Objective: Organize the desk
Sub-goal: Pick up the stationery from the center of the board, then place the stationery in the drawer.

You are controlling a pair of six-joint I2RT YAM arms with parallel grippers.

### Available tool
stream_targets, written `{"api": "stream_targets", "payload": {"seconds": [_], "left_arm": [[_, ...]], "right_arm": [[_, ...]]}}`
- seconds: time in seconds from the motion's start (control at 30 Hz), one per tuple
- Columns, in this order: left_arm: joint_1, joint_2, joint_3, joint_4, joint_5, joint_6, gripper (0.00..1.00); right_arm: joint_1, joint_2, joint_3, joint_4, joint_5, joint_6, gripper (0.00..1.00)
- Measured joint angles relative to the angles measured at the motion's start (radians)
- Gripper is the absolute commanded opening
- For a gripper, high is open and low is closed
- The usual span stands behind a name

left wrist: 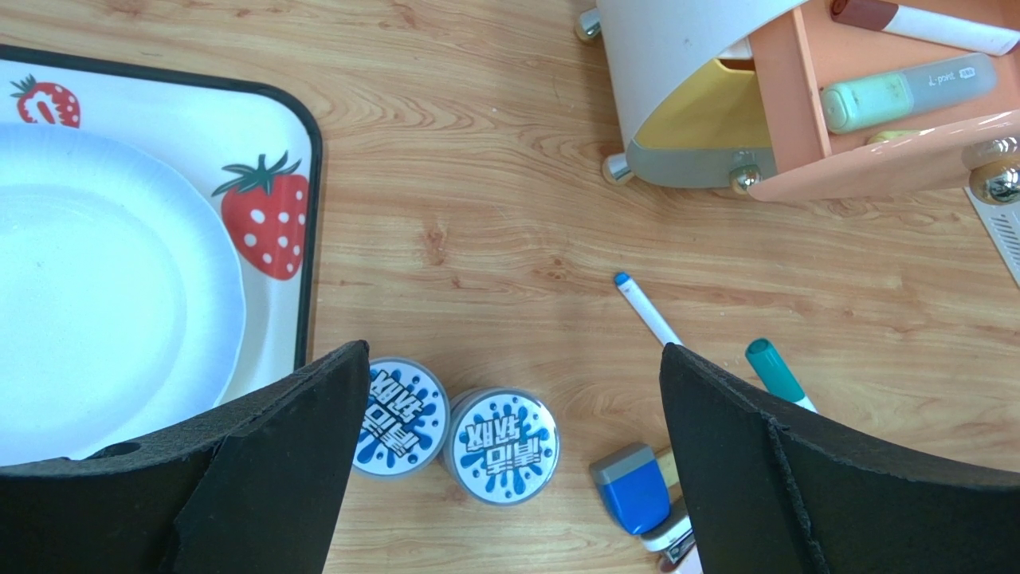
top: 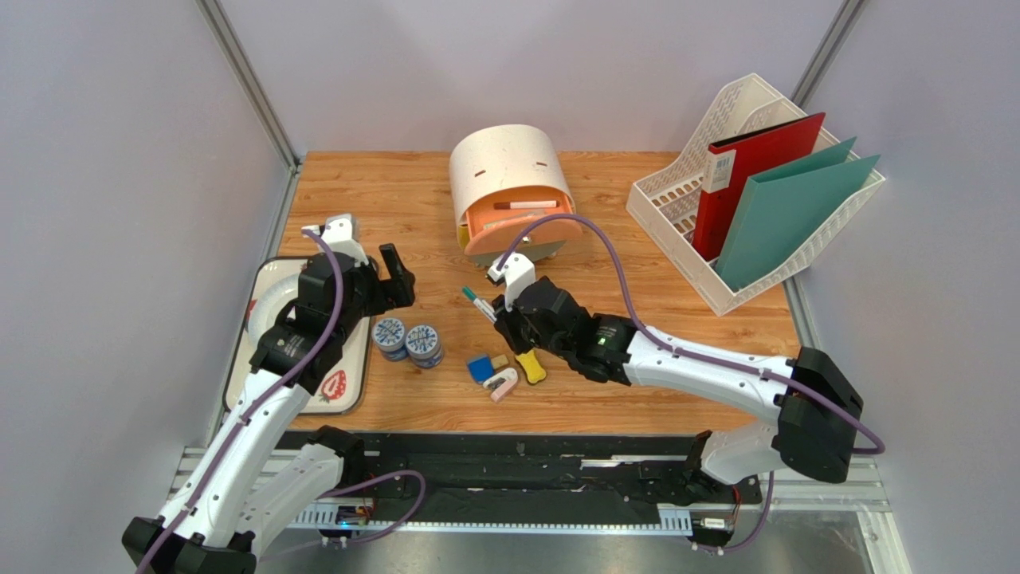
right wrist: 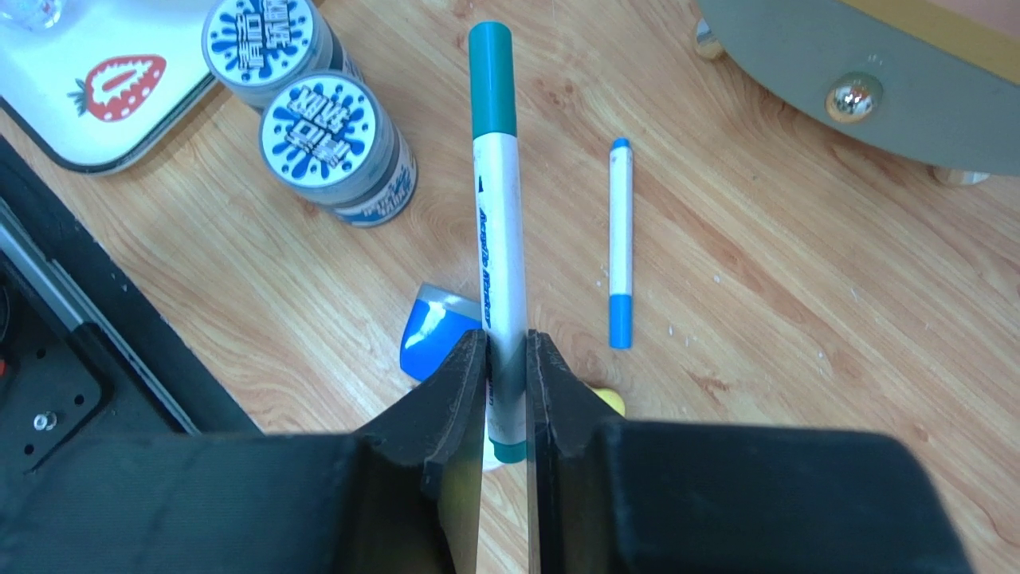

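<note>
The desk (top: 395,203) lies under both my arms, and I place things into its one pen box (top: 509,179). Far left of the box, one strawberry tray (left wrist: 305,156) carries one white plate (left wrist: 96,275). My left gripper (left wrist: 512,349) hangs front-left of the box, jaws wide apart and holding nothing, above two jars (left wrist: 503,446) side by side. In front of the box lie one blue-tipped pen (right wrist: 619,239) and four small pieces: blue (top: 480,368), tan, pink (top: 502,384), yellow (top: 532,368). There my right gripper (right wrist: 508,347) clamps one teal-capped marker (right wrist: 493,179). Right of the box stands one file rack (top: 671,203) with two folders, red (top: 748,179) and teal (top: 790,215)
</note>
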Motion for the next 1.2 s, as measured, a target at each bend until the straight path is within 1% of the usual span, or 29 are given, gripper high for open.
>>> {"api": "stream_targets", "payload": {"seconds": [0.3, 0.57, 0.67, 0.83, 0.97, 1.2], "left_arm": [[0.000, 0.000, 0.000, 0.000, 0.000, 0.001, 0.99], [0.000, 0.000, 0.000, 0.000, 0.000, 0.001, 0.99], [0.000, 0.000, 0.000, 0.000, 0.000, 0.001, 0.99], [0.000, 0.000, 0.000, 0.000, 0.000, 0.001, 0.99], [0.000, 0.000, 0.000, 0.000, 0.000, 0.001, 0.99], [0.000, 0.000, 0.000, 0.000, 0.000, 0.001, 0.99]], "right_arm": [[0.000, -0.080, -0.002, -0.041, -0.046, -0.019, 0.00], [0.000, -0.194, 0.001, -0.084, -0.090, -0.091, 0.00], [0.000, -0.230, 0.014, -0.102, -0.085, -0.124, 0.00], [-0.010, -0.274, 0.050, -0.128, -0.007, -0.197, 0.00], [-0.082, -0.275, 0.120, -0.156, 0.024, -0.244, 0.00], [-0.274, -0.200, 0.282, -0.213, -0.023, -0.323, 0.00]]}}
